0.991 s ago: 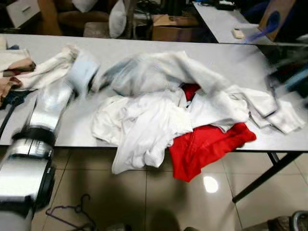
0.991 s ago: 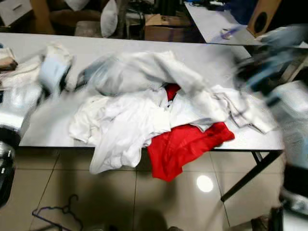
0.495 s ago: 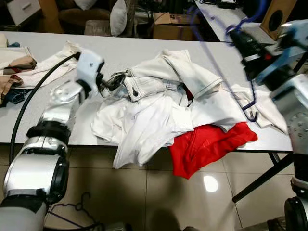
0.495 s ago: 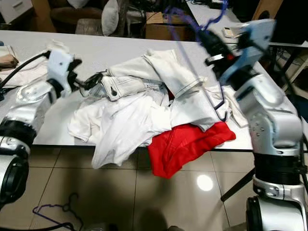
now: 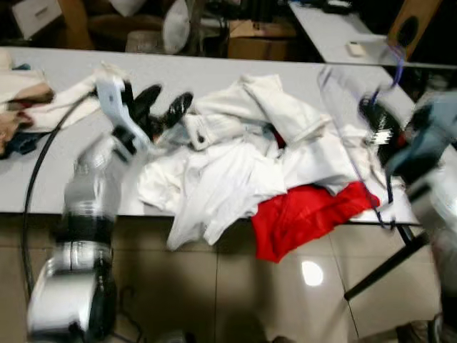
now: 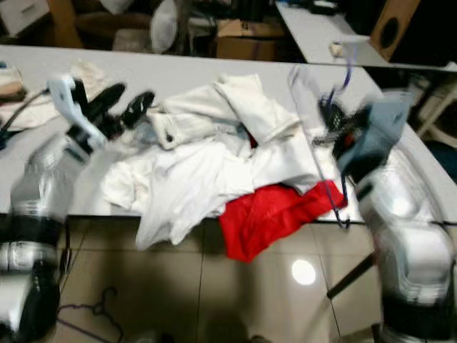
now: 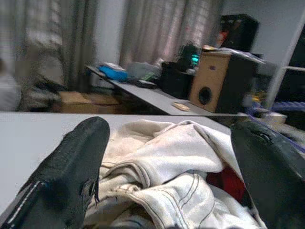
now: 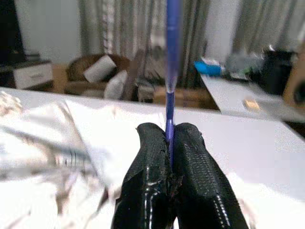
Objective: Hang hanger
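Note:
A thin blue wire hanger (image 8: 170,57) is pinched between the fingers of my right gripper (image 5: 371,120), which is shut on it above the right end of the grey table (image 5: 235,66). The wire trails down past the table's edge (image 6: 344,211). My left gripper (image 5: 173,94) hovers open over the left side of the clothes pile, its fingers (image 7: 71,171) spread wide beside a white denim garment (image 5: 271,107). White shirts (image 5: 214,179) and a red garment (image 5: 300,214) lie in the same heap, hanging over the front edge.
More folded clothes (image 5: 21,93) lie at the table's far left. A second hanger (image 6: 100,306) lies on the tiled floor by my left side. Behind the table stand a cardboard box (image 5: 257,32), another table (image 5: 335,32) and a speaker (image 5: 408,25).
My right gripper has come down with the hanger. My left gripper has lifted slightly off the denim, and its fingers now stand wide open.

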Tool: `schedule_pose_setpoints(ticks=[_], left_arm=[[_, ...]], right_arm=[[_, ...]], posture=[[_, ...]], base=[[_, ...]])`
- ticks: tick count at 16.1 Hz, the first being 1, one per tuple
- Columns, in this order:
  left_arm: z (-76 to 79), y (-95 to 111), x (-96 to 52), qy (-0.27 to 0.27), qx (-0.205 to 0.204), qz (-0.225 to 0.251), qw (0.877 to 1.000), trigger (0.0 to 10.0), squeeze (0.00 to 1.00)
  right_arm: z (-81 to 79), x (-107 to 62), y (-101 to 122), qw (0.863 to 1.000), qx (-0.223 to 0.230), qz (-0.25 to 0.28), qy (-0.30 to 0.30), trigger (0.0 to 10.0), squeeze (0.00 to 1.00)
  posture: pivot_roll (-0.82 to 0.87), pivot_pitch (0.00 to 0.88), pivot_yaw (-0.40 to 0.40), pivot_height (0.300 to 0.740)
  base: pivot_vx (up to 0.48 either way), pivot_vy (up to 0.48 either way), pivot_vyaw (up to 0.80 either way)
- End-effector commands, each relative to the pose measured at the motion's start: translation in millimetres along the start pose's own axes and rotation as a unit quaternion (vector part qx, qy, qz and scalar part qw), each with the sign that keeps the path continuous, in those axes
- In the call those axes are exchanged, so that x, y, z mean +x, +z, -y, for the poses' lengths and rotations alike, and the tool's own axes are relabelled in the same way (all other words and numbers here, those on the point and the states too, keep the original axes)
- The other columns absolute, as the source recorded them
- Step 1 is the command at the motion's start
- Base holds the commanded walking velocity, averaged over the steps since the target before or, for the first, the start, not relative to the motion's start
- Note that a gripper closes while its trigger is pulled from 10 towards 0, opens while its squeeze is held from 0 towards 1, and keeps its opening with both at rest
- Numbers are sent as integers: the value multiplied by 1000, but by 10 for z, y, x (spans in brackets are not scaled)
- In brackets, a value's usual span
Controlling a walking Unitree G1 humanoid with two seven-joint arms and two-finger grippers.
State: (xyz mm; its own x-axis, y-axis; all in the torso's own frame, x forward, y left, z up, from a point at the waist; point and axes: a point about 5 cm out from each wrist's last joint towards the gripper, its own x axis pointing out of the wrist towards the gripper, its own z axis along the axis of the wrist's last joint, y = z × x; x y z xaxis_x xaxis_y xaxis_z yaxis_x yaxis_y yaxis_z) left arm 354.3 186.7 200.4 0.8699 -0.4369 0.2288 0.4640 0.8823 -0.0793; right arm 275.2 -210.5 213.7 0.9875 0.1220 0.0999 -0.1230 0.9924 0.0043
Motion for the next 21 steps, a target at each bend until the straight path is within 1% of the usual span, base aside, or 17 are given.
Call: schedule_pose_setpoints(ticks=[1, 3, 4, 5, 6, 7, 8, 10, 11, 12, 13, 14, 15, 17, 19, 20, 21], left_arm=[[165, 37, -65, 8, 54, 3, 999, 10000, 329], [278, -22, -164, 13, 66, -9, 998, 10000, 329], [450, -170, -258, 2, 58, -37, 998, 10000, 329], [450, -170, -258, 2, 58, -37, 998, 10000, 329], [516, -267, -268, -3, 60, -53, 997, 10000, 329], [528, -308, -257, 2, 59, -59, 997, 10000, 329], [550, -300, -237, 16, 55, -55, 997, 10000, 329], [604, -302, -226, 23, 52, -57, 997, 10000, 322], [650, -327, -235, 23, 53, -66, 996, 10000, 137], [708, -340, -243, 12, 41, -67, 997, 10000, 82], [719, -342, -245, 9, 41, -65, 997, 10000, 35], [696, -381, -246, 10, 50, -76, 996, 10000, 39], [680, -391, -245, 12, 56, -79, 995, 10000, 43], [642, -378, -229, 18, 61, -79, 995, 10000, 47], [630, -373, -228, 19, 61, -82, 995, 10000, 47], [614, -388, -233, 13, 67, -95, 993, 10000, 47], [618, -392, -235, 7, 71, -99, 993, 10000, 43]], right_arm=[[-71, -95, -24, 999, 14, -4, -32, 10000, 0], [-112, -176, -91, 998, 29, -18, -54, 10000, 0], [-121, -288, -202, 995, 26, -40, -82, 10000, 0], [-121, -288, -202, 995, 26, -40, -82, 10000, 0], [-131, -334, -230, 995, 11, -47, -85, 10000, 0], [-138, -354, -230, 995, -7, -51, -83, 10000, 0], [-143, -363, -212, 995, -15, -51, -80, 10000, 0], [-150, -358, -159, 996, -35, -38, -71, 10000, 0], [-179, -361, -100, 997, -52, -26, -57, 10000, 0], [-195, -365, -60, 998, -35, -11, -54, 10000, 0], [-204, -366, -52, 998, -22, -1, -55, 10000, 0], [-201, -376, -80, 998, 2, 7, -67, 10000, 0], [-196, -381, -102, 997, 12, 6, -74, 10000, 0], [-194, -395, -178, 996, 16, -5, -84, 10000, 0], [-203, -403, -198, 996, 18, -9, -87, 10000, 0], [-209, -424, -227, 995, 30, -13, -96, 10000, 0], [-215, -449, -257, 994, 41, -17, -101, 10000, 0]], posture=[[-156, 0, -5, 740], [-160, 0, 2, 740], [-180, 0, 16, 740], [-180, 0, 16, 740], [-197, 0, 18, 740], [-200, 0, 19, 740], [-200, 0, 19, 740], [-203, 0, 17, 740], [-202, 0, 10, 740], [-200, 0, 6, 740], [-197, 0, -2, 740], [-197, 0, -4, 740], [-195, 0, -8, 740], [-191, 0, -5, 740], [-190, 0, 4, 740], [-182, 0, 22, 740], [-177, 0, 21, 740]], base=[[0, 0, 0], [0, -154, 0], [0, -360, 0], [0, -360, 0], [0, -356, 0], [0, -356, 0], [0, -360, 0], [0, -356, 0], [0, 0, 0], [0, 0, 0], [0, 382, -444], [0, 480, -800], [0, 480, -800], [0, 480, -800], [0, 480, -800], [0, 480, -800], [0, 480, -800]])
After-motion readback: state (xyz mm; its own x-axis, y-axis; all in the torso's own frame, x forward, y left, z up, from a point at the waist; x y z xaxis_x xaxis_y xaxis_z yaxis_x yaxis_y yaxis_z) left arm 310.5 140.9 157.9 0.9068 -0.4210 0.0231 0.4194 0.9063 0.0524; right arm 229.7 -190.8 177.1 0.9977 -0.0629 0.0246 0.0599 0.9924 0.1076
